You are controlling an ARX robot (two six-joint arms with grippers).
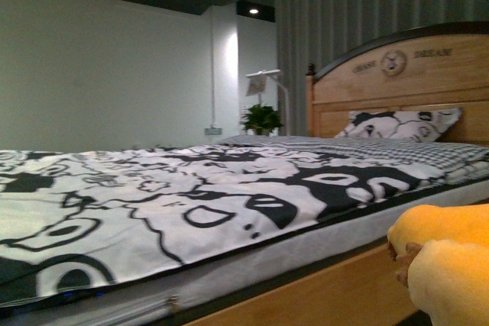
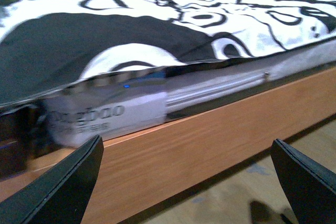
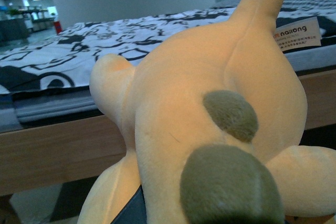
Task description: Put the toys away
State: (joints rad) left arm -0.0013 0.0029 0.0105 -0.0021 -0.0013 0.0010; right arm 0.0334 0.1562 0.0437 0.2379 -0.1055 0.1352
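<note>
Orange plush toy crowds the right wrist camera, lower right of the front frame, just beside the bed: nearest the right arm. Right pincer is hidden, so I cannot tell its grip; left pincer gapes wide, empty.
</note>
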